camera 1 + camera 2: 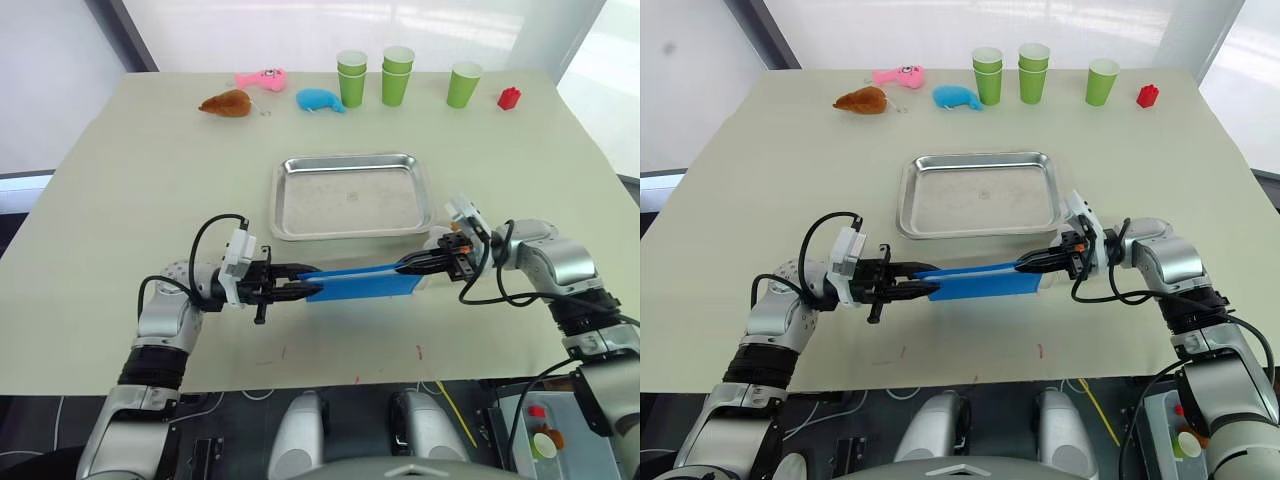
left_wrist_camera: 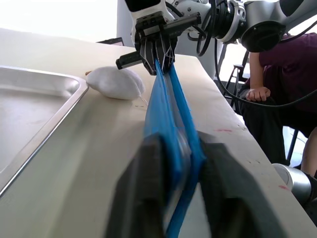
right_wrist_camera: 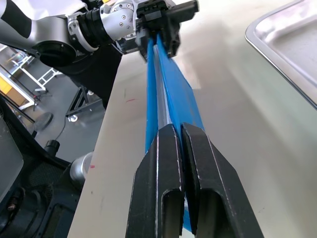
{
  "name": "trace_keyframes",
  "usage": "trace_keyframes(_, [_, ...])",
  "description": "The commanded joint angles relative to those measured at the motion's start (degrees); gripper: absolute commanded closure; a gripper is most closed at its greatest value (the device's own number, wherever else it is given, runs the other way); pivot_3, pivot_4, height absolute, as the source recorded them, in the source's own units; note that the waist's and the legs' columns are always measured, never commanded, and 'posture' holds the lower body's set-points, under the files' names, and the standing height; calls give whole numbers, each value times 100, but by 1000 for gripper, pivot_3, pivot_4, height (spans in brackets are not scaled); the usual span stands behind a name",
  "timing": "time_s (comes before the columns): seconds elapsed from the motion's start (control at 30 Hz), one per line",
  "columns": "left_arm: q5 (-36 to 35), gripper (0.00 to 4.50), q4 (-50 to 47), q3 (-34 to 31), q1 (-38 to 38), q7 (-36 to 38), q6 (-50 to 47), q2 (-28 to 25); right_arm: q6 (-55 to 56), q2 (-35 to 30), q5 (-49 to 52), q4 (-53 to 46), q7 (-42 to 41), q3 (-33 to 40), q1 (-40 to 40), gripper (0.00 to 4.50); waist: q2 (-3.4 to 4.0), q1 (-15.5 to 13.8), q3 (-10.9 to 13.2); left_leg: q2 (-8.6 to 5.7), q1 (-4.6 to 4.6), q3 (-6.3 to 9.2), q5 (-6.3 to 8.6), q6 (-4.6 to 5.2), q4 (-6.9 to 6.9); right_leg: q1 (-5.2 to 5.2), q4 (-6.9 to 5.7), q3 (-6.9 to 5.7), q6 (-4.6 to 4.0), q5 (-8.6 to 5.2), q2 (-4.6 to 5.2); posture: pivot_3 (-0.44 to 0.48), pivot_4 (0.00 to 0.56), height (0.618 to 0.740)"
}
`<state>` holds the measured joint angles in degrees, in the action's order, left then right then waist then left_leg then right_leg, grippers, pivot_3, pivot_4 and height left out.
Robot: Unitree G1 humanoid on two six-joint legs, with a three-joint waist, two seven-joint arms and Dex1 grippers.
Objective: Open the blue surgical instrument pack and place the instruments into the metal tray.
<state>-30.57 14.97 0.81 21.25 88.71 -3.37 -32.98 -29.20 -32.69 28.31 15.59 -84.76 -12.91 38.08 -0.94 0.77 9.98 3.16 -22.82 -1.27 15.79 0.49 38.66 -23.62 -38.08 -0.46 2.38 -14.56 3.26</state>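
The blue surgical instrument pack [image 1: 362, 284] is pinched at opposite ends by the left gripper [image 1: 300, 290] and right gripper [image 1: 408, 265]; it is held just in front of the metal tray [image 1: 352, 195].

Tray [image 1: 350, 196]: shiny metal, smooth, slightly scuffed.
Pack [image 1: 362, 284]: blue cloth, matt.
Table [image 1: 120, 200]: pale, matt surface.
Cups [image 1: 398, 75]: smooth green plastic.
Fingers [image 3: 158, 183]: black, slightly glossy.

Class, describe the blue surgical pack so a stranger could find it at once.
Start at the metal tray mid-table. Just in front of it, the blue surgical pack hangs stretched between the left gripper and right gripper. Unlike the small blue plush toy, it is flat.
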Motion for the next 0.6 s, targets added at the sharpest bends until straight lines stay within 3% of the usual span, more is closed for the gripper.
trace_keyframes(0.03, [-17,4309,-24,-43,53,143,75,25,21,50,-44,-94,113,163,-5,4500,0,0,0,0,0,0,0,0,0,0,0,0,0,0,0,0,150,740])
trace_keyframes(0.13, [14,4309,-29,-20,-4,118,110,66,-107,20,-4,-127,117,212,-47,4500,0,-1,0,0,0,0,0,0,0,0,1,0,0,0,0,0,150,740])
trace_keyframes(0.23, [34,4500,-125,24,-122,60,129,134,-220,-39,116,-223,159,379,-177,3574,0,-12,0,0,0,0,0,0,0,1,1,0,0,0,0,0,150,740])
trace_keyframes(0.4, [57,4500,-101,0,-90,60,141,127,-275,-295,339,-284,345,1009,-303,1228,0,-35,0,-1,-1,-1,0,0,2,2,2,1,0,0,2,0,150,740])
trace_keyframes(0.43, [62,4500,-95,-3,-71,60,148,123,-258,-387,374,-264,362,1158,-333,575,0,-35,0,-1,-1,-1,0,0,3,3,1,0,1,0,2,0,150,740])
trace_keyframes(0.47, [67,4500,-92,-4,-58,60,153,122,-209,-451,372,-237,383,1269,-357,492,0,-39,0,-1,-2,-1,0,0,3,3,1,0,1,0,1,0,150,740])
trace_keyframes(0.5, [74,4500,-84,-2,-49,61,161,124,-78,-478,337,-195,427,1365,-377,82,0,-43,0,-1,-1,-1,0,0,3,3,1,0,1,0,1,0,150,740])
trace_keyframes(0.6, [128,4500,27,-2,51,93,225,121,343,-450,239,130,777,1756,-311,35,0,-28,0,-1,-2,0,0,0,2,3,4,0,1,0,1,0,150,740])
